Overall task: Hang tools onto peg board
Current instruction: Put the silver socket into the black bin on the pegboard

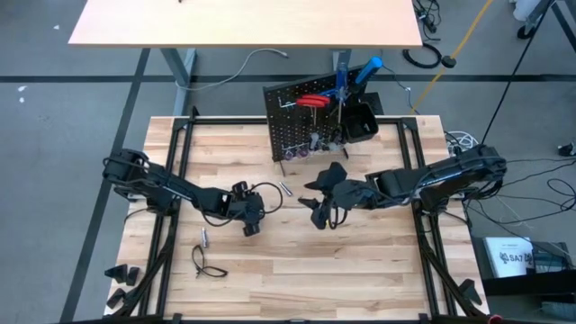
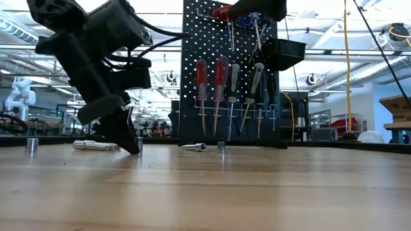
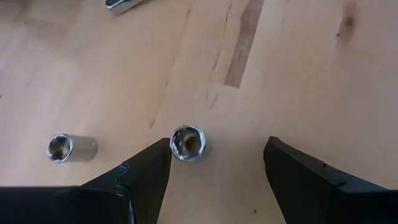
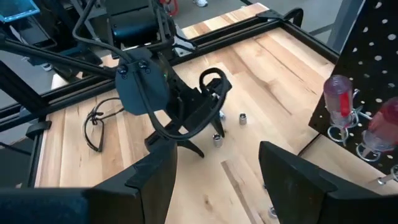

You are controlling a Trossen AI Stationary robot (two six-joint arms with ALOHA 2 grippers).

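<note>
On table mid, L hand (image 1: 249,227) fingers apart over silver socket (image 3: 188,142); R hand (image 1: 321,219) apart, empty; no legible writing.

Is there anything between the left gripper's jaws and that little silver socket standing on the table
Nothing visible. In the left wrist view the left gripper is open, and the upright silver socket stands on bare wood just ahead, nearer one jaw. A second socket lies off to the side, outside the jaws.
</note>
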